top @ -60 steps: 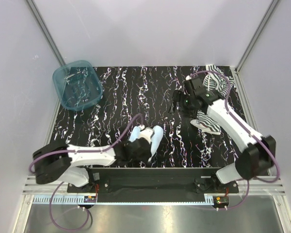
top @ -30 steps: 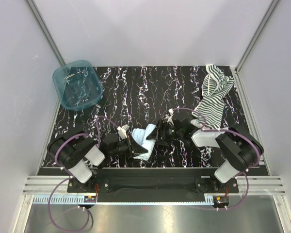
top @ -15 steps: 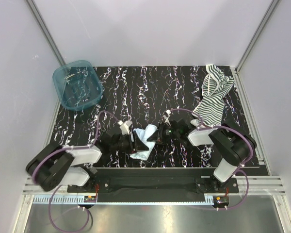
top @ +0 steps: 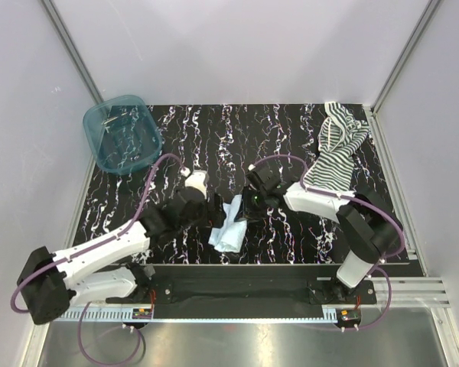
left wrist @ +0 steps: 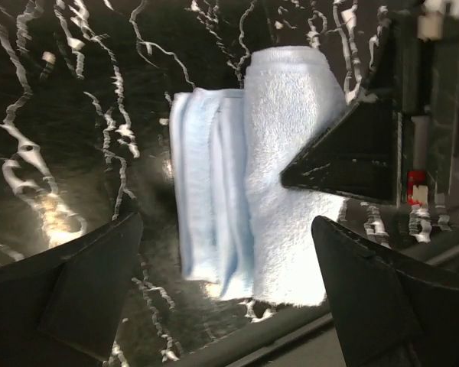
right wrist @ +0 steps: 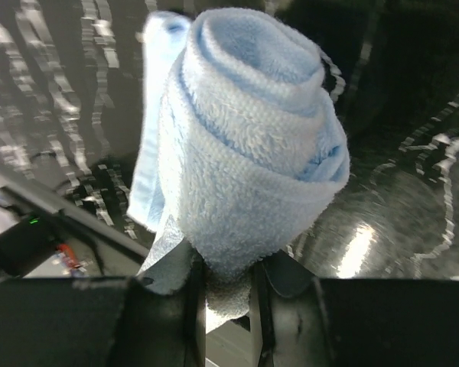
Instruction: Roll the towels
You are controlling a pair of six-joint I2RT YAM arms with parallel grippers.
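Though its tail hangs loose, blue towel: rolled, near-mid desk.
R tool: nearly closed, pinching roll end.
L tool: wide open, empty, beside roll.
Striped towel: crumpled, far-right corner.
Basket: far left.

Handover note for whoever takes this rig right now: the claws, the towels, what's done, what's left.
Left claw: open, facing the pale blue towel, not gripping it.
Right claw: shut on one end of the pale blue towel.
Pale blue towel: mostly rolled, sitting between the two claws near the front middle of the table. A loose flap hangs at one side.
Striped towel: unrolled and crumpled at the far right corner, with no claw on it.
Done: the blue roll is nearly finished.
Left: tuck in the flap, release the blue roll, then roll the striped towel.
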